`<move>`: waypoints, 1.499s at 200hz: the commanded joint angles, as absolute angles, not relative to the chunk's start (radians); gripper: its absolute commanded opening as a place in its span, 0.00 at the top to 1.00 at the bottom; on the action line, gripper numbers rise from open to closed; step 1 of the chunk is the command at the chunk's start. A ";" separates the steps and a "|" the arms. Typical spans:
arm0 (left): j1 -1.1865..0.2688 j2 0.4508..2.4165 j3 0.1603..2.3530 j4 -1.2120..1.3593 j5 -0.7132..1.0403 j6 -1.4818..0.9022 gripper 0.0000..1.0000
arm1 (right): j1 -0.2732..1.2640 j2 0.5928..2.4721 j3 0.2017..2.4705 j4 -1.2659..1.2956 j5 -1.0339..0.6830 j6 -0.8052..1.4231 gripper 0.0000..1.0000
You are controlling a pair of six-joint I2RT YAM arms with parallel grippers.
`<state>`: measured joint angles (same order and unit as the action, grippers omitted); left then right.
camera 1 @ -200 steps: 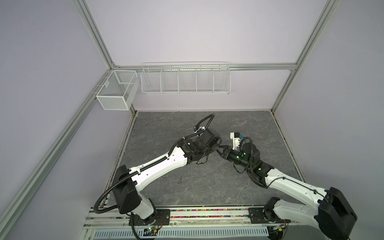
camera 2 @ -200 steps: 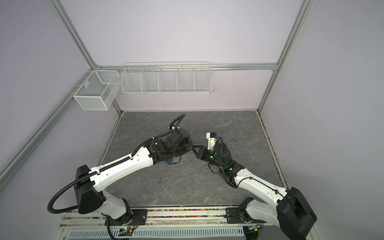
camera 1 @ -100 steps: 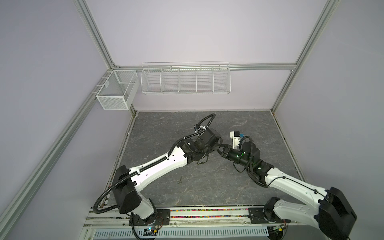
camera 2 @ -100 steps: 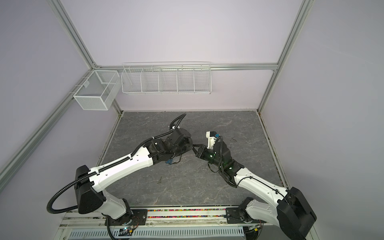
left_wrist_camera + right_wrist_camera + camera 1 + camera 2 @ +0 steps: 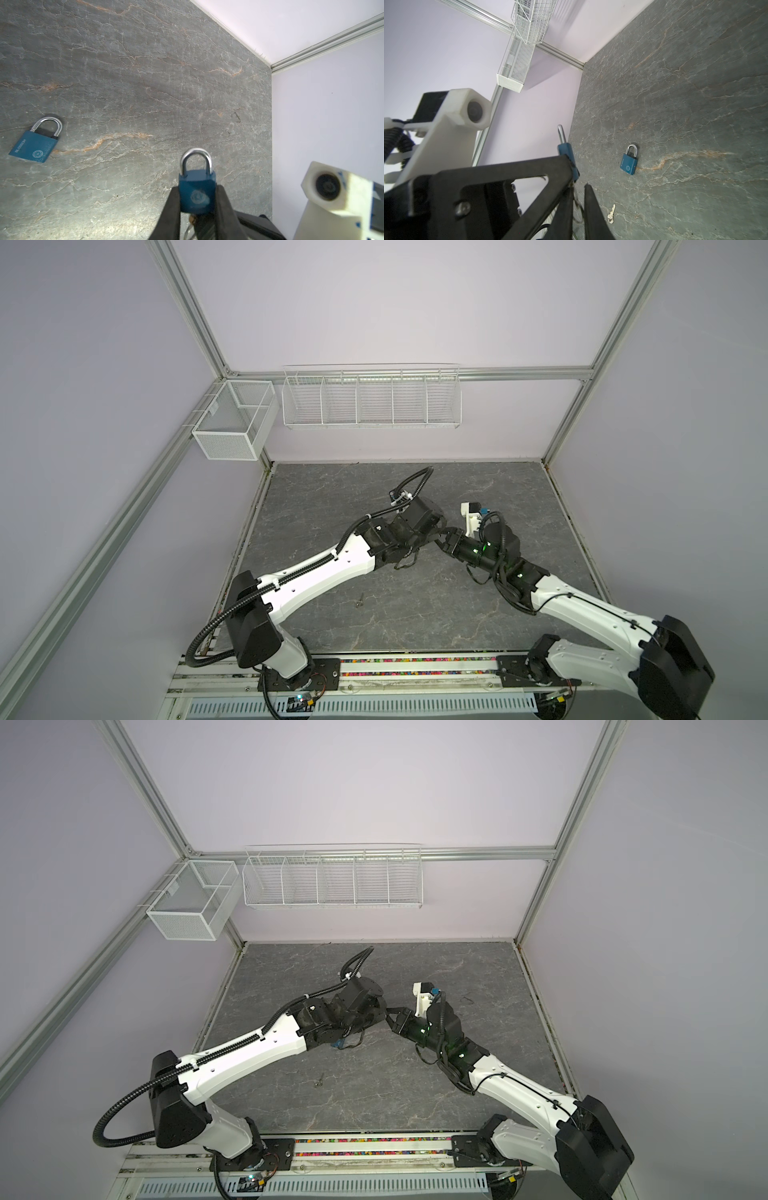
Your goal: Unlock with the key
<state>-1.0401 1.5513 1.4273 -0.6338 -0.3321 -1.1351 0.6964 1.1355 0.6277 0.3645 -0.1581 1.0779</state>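
My left pincer (image 5: 197,188) pinching blue lock (image 5: 196,197), loop end pointing away. Bottom end, with key (image 5: 192,219), faces my right pincer (image 5: 578,187) (pinching it or not, cannot tell).

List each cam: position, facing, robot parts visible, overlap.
Both top views: high above the arm bases, facing down and back; table, left arm, right arm.
Left wrist: behind the left jaws, facing the held padlock and table; right wrist camera shows.
Right wrist: behind the right jaws, facing the held padlock edge-on; left jaws, left wrist camera show.
Shared: both wrist views catch the spare padlock.
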 commanded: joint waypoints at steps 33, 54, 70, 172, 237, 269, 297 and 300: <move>-1.048 1.529 1.435 -0.594 -0.306 -1.161 1.00 | 0.704 1.155 0.647 0.410 -0.172 1.148 0.94; -1.045 1.520 1.420 -0.573 -0.282 -1.174 1.00 | 0.704 1.161 0.645 0.428 -0.185 1.171 0.94; -1.043 1.505 1.398 -0.546 -0.271 -1.186 1.00 | 0.703 1.161 0.644 0.431 -0.189 1.183 0.94; -1.020 1.372 1.185 -0.297 -0.175 -1.250 1.00 | 0.700 1.165 0.617 0.612 -0.219 1.356 0.94; -1.019 1.353 1.160 -0.186 -0.121 -1.266 1.00 | 0.696 1.137 0.615 0.632 -0.210 1.391 0.94; -1.019 1.348 1.161 -0.186 -0.117 -1.265 1.00 | 0.689 1.119 0.614 0.603 -0.200 1.378 0.94; -1.019 1.342 1.155 -0.178 -0.119 -1.270 1.00 | 0.690 1.111 0.597 0.623 -0.183 1.383 0.94; -1.019 1.342 1.155 -0.178 -0.120 -1.269 1.00 | 0.690 1.110 0.600 0.617 -0.185 1.378 0.94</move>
